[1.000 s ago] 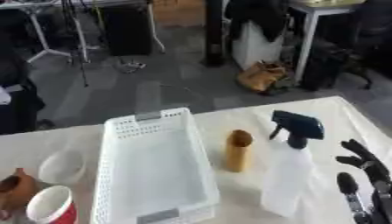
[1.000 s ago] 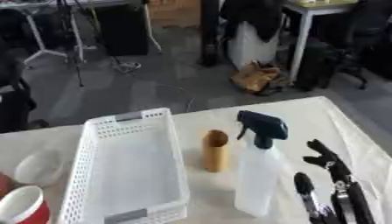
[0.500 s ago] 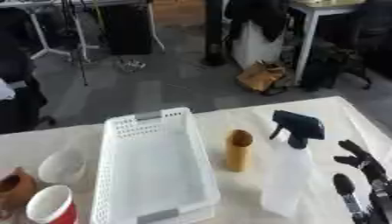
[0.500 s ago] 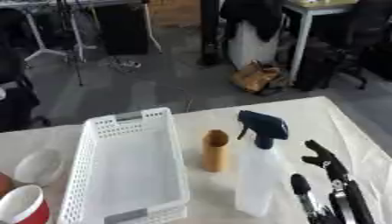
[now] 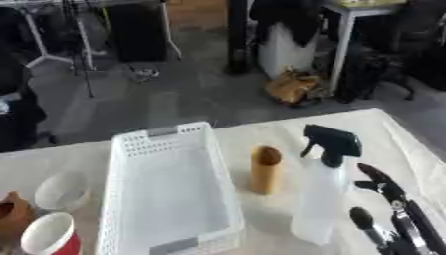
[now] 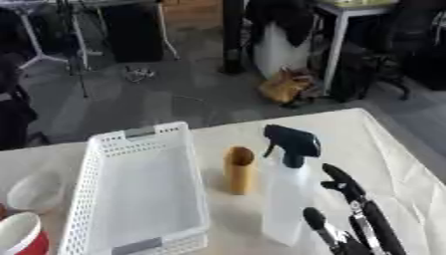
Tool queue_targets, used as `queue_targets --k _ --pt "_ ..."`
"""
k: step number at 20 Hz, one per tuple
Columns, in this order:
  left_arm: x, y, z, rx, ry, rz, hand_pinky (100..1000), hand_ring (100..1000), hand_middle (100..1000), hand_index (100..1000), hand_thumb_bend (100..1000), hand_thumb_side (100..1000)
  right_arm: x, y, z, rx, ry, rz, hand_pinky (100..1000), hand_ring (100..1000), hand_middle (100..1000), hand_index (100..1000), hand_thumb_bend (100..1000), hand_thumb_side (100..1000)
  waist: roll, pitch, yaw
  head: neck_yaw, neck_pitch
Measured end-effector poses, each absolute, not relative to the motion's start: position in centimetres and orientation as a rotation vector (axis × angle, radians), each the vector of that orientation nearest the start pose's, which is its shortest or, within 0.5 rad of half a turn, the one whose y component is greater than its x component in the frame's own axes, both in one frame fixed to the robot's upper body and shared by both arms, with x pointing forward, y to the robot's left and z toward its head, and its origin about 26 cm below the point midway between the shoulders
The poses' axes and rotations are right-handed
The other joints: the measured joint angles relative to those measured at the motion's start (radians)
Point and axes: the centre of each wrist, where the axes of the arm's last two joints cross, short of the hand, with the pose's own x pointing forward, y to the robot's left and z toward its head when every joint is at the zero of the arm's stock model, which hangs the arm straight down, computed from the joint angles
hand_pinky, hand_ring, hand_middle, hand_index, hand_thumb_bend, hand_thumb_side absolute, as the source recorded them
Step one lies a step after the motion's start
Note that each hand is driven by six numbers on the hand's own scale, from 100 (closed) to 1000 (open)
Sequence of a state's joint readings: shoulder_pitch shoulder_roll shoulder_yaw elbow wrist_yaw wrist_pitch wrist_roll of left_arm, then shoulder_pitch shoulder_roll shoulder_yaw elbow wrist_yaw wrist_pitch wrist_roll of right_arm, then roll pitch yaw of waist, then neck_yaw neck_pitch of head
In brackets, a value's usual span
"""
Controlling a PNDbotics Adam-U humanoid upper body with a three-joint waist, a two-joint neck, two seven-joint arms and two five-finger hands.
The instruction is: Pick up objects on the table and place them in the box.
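Note:
A white slotted basket (image 5: 166, 149) lies on the cloth-covered table, with nothing inside it. Right of it stands a tan cylinder (image 5: 265, 170), upright. Beside that is a clear spray bottle (image 5: 315, 204) with a black trigger head. My right hand (image 6: 357, 219) rises from the lower right edge, fingers straight and apart, just right of the bottle and not touching it. At the left edge stand a red cup with a white inside (image 5: 48, 238), a pale bowl (image 5: 61, 191) and a brown object (image 5: 10, 214). My left hand shows in neither view.
The table's far edge runs behind the basket, with grey floor beyond. Stands, chairs, a white desk and a brown bag (image 5: 292, 86) sit on the floor behind.
My right hand has crept slightly down and left toward the spray bottle. The things on the table have kept their places.

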State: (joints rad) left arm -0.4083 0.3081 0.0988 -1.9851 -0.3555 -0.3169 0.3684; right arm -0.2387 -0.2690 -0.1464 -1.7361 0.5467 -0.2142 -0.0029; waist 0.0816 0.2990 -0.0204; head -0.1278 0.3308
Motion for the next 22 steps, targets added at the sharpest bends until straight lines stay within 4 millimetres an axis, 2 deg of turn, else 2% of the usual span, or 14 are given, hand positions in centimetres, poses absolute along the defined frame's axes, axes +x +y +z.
queue_targets --k 17,22 --pt "30.93 27.02 23.39 -0.843 3.327 0.127 925 776 758 860 100 935 33.00 -31.55 12.64 -0.720 -2.002 0.595 1000 849 958 1000 689 1000 0.007 0.010 0.000 -0.017 -0.009" --pt "30.93 27.00 23.37 -0.840 3.331 0.128 926 776 758 860 100 929 33.19 -31.53 12.64 -0.695 -1.969 0.642 1000 865 977 1000 745 1000 0.007 0.012 0.001 -0.018 -0.009"
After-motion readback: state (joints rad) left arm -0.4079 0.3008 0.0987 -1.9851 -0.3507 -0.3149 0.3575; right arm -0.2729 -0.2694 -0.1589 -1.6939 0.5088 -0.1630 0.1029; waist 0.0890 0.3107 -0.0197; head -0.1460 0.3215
